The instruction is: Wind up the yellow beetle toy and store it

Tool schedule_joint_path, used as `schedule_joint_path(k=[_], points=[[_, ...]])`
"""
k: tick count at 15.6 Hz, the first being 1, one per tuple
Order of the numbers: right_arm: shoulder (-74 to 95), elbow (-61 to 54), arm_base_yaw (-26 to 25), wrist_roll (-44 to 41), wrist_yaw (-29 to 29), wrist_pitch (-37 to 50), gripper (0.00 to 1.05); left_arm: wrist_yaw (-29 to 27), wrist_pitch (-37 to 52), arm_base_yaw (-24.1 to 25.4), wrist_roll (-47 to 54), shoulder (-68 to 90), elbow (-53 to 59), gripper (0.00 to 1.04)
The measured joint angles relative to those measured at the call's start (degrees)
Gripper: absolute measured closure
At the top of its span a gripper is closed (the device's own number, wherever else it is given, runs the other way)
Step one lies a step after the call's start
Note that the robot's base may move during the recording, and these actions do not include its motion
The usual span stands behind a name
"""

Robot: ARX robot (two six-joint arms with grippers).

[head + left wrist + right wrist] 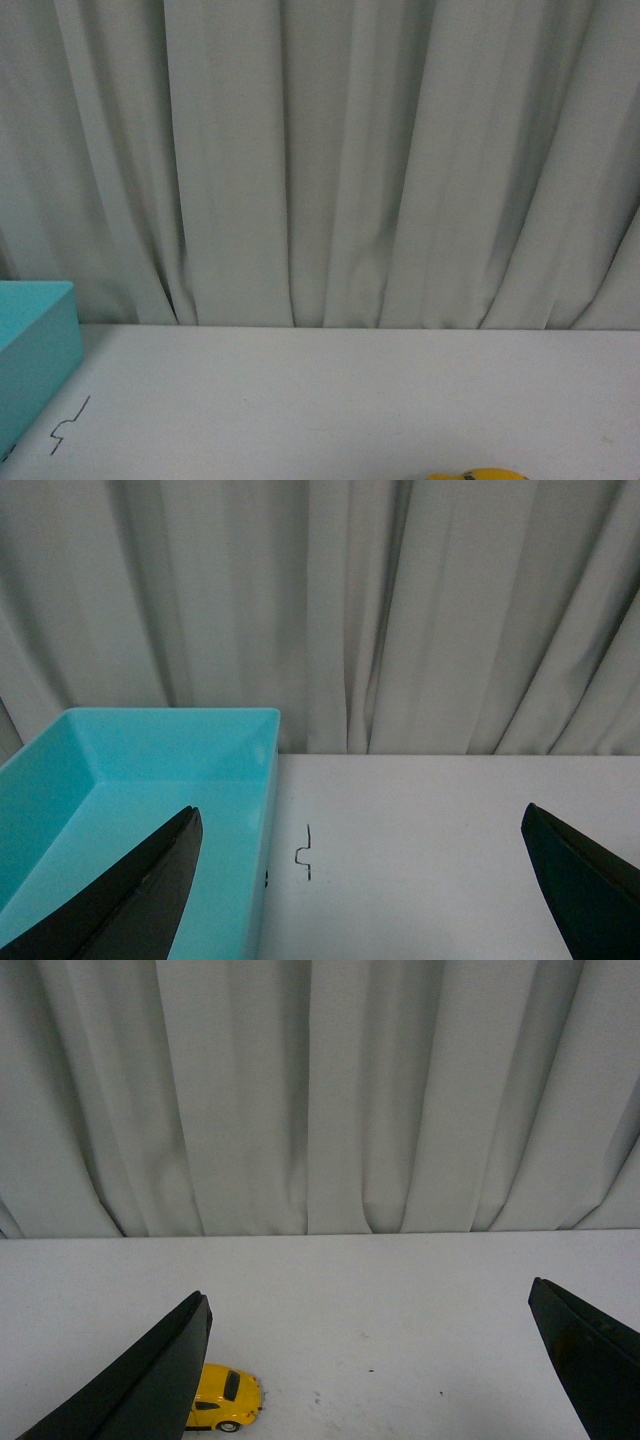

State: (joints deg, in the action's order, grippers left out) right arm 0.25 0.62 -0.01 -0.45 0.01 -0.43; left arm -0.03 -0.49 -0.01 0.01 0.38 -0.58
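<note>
The yellow beetle toy [225, 1397] stands on the white table in the right wrist view, partly hidden behind one black finger [150, 1380] of my open right gripper [370, 1305]. Only its yellow top [480, 474] shows at the bottom edge of the front view. The turquoise bin [130, 780] lies ahead of my open, empty left gripper [360, 825], one finger [140, 890] over its near side. The bin also shows in the front view [35, 350] at the left. Neither arm shows in the front view.
A grey-white curtain [320, 160] hangs right behind the table's far edge. A small black zigzag mark [304, 854] is drawn on the table beside the bin; it shows in the front view too [68, 424].
</note>
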Motion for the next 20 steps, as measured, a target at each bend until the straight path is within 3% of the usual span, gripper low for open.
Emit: schedule_joint_path(k=[13, 14, 15, 18, 20], points=[[-0.07, 0.00, 0.00, 0.00, 0.00, 0.20, 0.07, 0.00, 0.28, 0.00, 0.00, -0.02, 0.00, 0.07], [1.40, 1.14, -2.75, 1.09, -6.45, -4.26, 0.07, -0.02, 0.28, 0.00, 0.00, -0.02, 0.00, 0.07], [6.23, 1.90, -8.09, 1.11, -14.29, -2.10, 0.07, 0.04, 0.31, 0.00, 0.00, -0.02, 0.00, 0.07], [27.85, 10.03, -23.02, -3.87, -38.73, 18.36, 0.07, 0.00, 0.31, 0.00, 0.00, -0.02, 0.00, 0.07], [44.54, 18.23, -28.63, -7.41, -51.08, 26.10, 0.07, -0.07, 0.26, 0.00, 0.00, -0.02, 0.00, 0.07]])
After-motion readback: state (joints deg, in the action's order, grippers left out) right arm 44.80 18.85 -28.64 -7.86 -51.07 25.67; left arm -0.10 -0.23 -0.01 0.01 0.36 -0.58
